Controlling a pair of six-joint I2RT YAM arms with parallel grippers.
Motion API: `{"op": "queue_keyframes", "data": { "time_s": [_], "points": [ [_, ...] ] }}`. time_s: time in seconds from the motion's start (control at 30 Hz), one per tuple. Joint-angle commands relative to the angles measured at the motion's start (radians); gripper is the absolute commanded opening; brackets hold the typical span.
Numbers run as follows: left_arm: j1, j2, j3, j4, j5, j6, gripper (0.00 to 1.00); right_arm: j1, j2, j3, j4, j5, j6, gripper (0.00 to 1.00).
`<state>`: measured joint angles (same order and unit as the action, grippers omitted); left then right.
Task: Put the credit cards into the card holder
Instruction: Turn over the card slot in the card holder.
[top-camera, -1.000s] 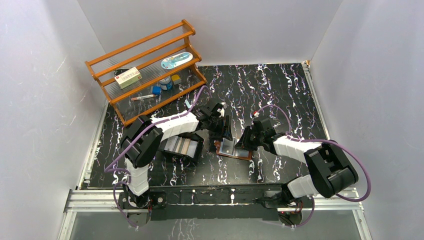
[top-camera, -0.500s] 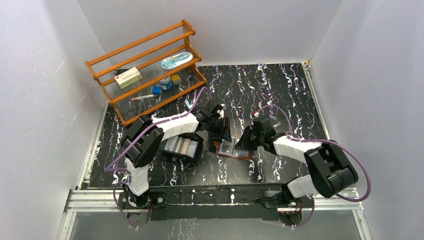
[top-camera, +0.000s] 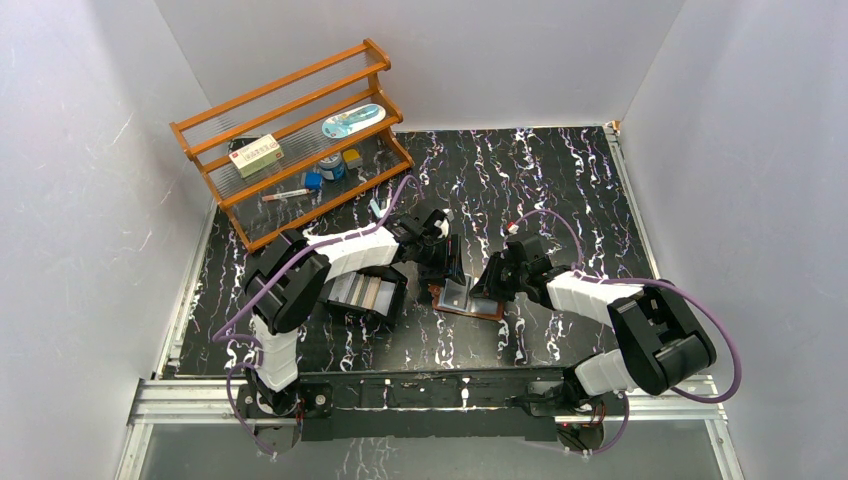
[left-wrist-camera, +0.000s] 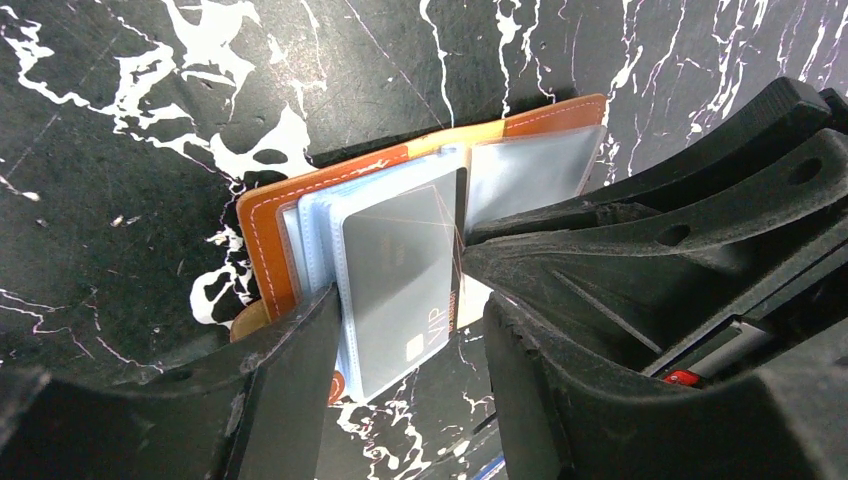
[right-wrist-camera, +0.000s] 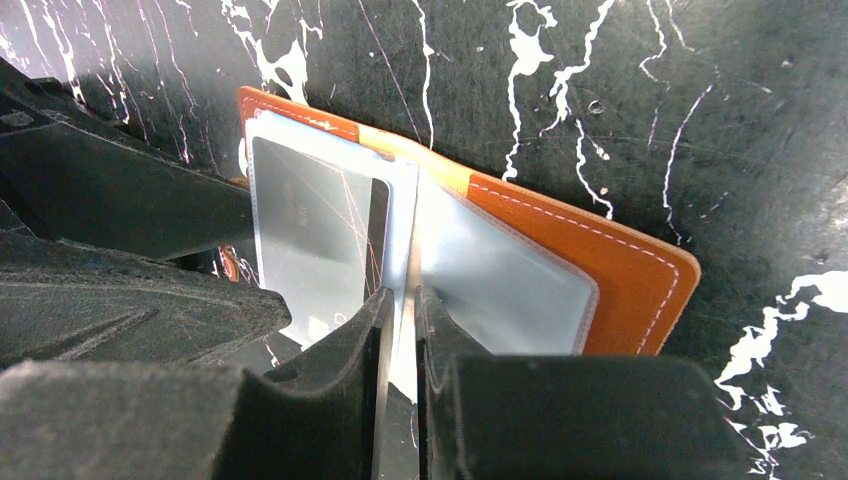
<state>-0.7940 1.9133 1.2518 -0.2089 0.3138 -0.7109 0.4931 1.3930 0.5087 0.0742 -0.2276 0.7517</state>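
Note:
The card holder (top-camera: 480, 306) lies open mid-table, orange-brown leather (right-wrist-camera: 620, 280) with clear sleeves. A silver-grey credit card marked VIP (left-wrist-camera: 400, 270) sits partly in a left-hand sleeve; it also shows in the right wrist view (right-wrist-camera: 310, 240). My left gripper (left-wrist-camera: 410, 340) is open and straddles that card's outer end, with a gap at the right finger. My right gripper (right-wrist-camera: 403, 310) is shut on an upright clear sleeve (right-wrist-camera: 405, 225) of the card holder (left-wrist-camera: 260, 230). More credit cards (top-camera: 362, 290) lie in a black tray.
The shallow black tray (top-camera: 392, 304) stands left of the card holder, under my left arm. A wooden rack (top-camera: 290, 140) with small items stands at the back left. The two grippers (top-camera: 447, 262) (top-camera: 492, 285) are close together over the holder.
My left gripper has shifted slightly over the card holder. The right gripper has kept its hold and has not moved.

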Motion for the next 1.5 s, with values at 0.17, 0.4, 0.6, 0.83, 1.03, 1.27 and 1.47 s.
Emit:
{"op": "queue_keyframes", "data": {
  "time_s": [0.17, 0.4, 0.6, 0.83, 1.03, 1.27, 1.47],
  "points": [
    [-0.005, -0.078, -0.009, 0.027, 0.052, -0.039, 0.53, 0.001, 0.017, -0.006, -0.014, 0.022, -0.017, 0.22],
    [-0.007, -0.106, 0.005, 0.03, 0.058, -0.047, 0.53, 0.0, 0.005, -0.01, -0.014, 0.024, -0.014, 0.22],
    [-0.008, -0.103, 0.003, 0.044, 0.069, -0.059, 0.52, 0.001, -0.023, -0.006, -0.03, 0.038, -0.017, 0.23],
    [-0.016, -0.079, 0.015, 0.073, 0.095, -0.073, 0.52, 0.0, -0.012, -0.011, -0.001, 0.028, -0.016, 0.23],
    [-0.032, -0.069, 0.016, 0.079, 0.102, -0.073, 0.52, 0.001, -0.017, -0.017, 0.02, 0.026, -0.015, 0.24],
    [-0.051, -0.057, 0.03, 0.083, 0.106, -0.079, 0.52, -0.001, -0.074, 0.002, -0.035, 0.075, -0.034, 0.29],
    [-0.07, -0.046, 0.057, 0.077, 0.103, -0.078, 0.52, -0.003, -0.135, -0.017, -0.082, 0.153, -0.025, 0.23]
  ]
}}
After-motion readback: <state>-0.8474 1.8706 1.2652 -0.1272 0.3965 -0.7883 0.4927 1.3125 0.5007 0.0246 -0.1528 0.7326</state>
